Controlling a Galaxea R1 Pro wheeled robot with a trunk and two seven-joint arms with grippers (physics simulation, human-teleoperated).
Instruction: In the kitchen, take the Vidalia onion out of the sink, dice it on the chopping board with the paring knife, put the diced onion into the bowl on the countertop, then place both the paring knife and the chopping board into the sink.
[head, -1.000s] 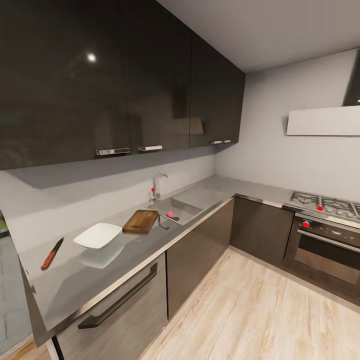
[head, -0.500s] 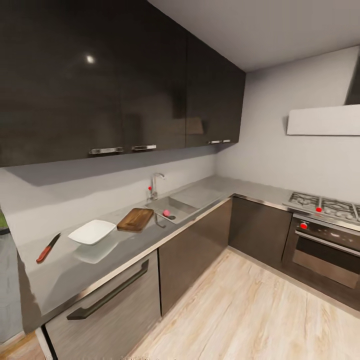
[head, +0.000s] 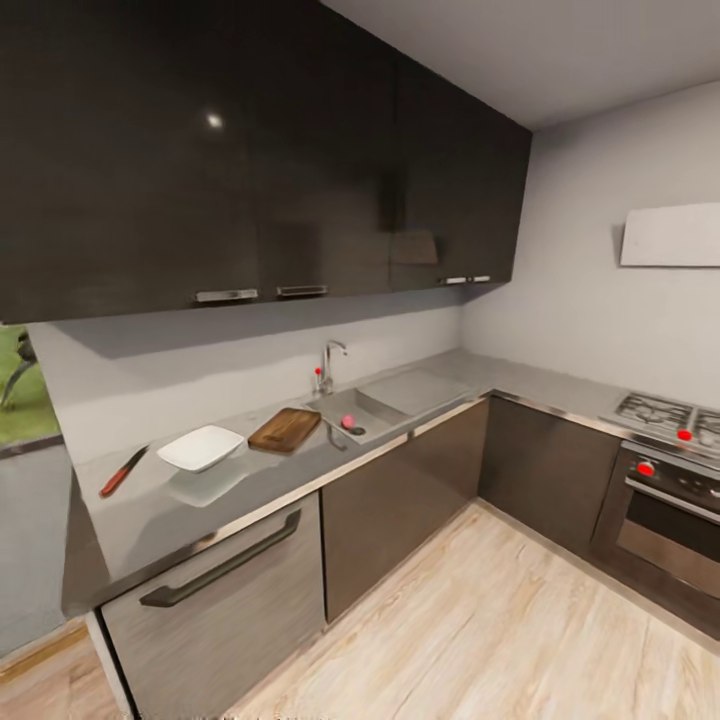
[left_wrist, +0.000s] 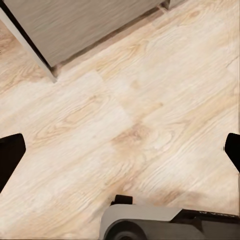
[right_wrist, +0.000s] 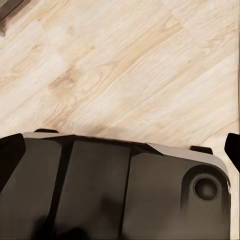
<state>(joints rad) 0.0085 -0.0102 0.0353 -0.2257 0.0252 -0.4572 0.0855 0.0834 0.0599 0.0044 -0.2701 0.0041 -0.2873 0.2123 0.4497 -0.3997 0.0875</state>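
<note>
You are looking across an L-shaped kitchen from the head camera; the worktop (head: 180, 515) runs along the wall under dark glossy wall cabinets (head: 250, 150). The sink (head: 375, 412) is set into the worktop below a chrome tap (head: 330, 362) with a red knob, its drainboard on the side toward the corner. The onion (head: 347, 422) lies in the basin as a small pinkish ball, just beside the dark drain. The board (head: 285, 429) lies flat on the worktop just beside the sink rim, on the side away from the corner. The bowl (head: 201, 447) sits beside the board, apart from it, with its reflection showing in the worktop surface. The knife (head: 123, 471) lies flat farther along near the worktop end, well apart from the bowl, red handle toward you and dark blade pointing toward the wall. A gas hob (head: 668, 414) with red knobs and an oven (head: 665, 525) stand on the far right run. The floor (head: 480, 620) is pale wood plank. In your left wrist view the left tool (left_wrist: 120, 150) points down at the floor, its two dark fingertips (left_wrist: 10, 155) at opposite edges of the picture, spread wide with nothing between them; a cabinet front (left_wrist: 75, 25) and part of the robot base (left_wrist: 165, 222) are in view. In your right wrist view the right tool (right_wrist: 120, 150) is likewise spread wide and empty, above the dark base (right_wrist: 115, 190) and the floor.
</note>
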